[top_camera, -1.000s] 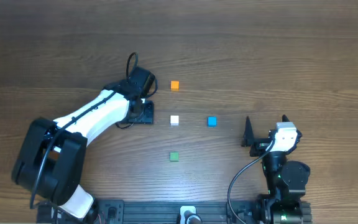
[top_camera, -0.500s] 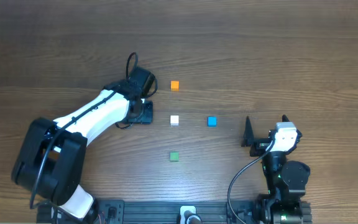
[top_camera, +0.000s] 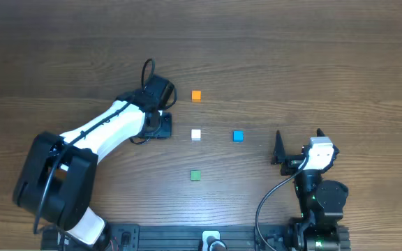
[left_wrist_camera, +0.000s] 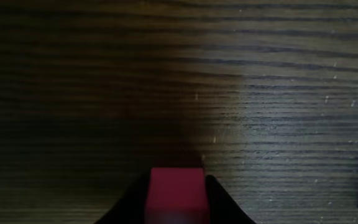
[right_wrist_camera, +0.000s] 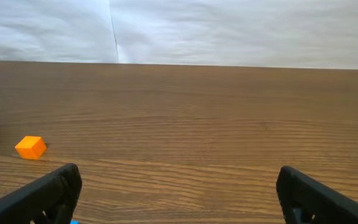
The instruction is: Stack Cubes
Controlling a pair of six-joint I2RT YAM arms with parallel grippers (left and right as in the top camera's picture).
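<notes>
Left arm is out over the middle of the counter [top_camera: 326, 56], and its pincer [top_camera: 165, 127] is closed on a red cube [left_wrist_camera: 176, 186]. The left wrist view has that cube squeezed between the two dark fingers [left_wrist_camera: 224, 205], one on each side, with wood grain and a heavy shadow right beyond it. Whether the red cube touches the wood or hangs just above it, I cannot tell.

Four more cubes sit loose in the middle of the counter. The white cube [top_camera: 196, 134] lies just beside the left pincer, on the side toward the counter's right edge, apart from it. The blue cube [top_camera: 238, 136] is further along that same line toward the right edge. The orange cube [top_camera: 197, 95] sits toward the far edge from the white one, and the green cube [top_camera: 195, 176] toward the near edge, where the arm bases stand. None of the four touches another, and nothing is stacked.

Over by the near right corner, the right arm is folded back close to its base. Its pincer [top_camera: 299, 143] is spread wide and holds nothing. The right wrist view has its fingers far apart, with bare counter between them and the orange cube [right_wrist_camera: 30, 147] well off ahead.
</notes>
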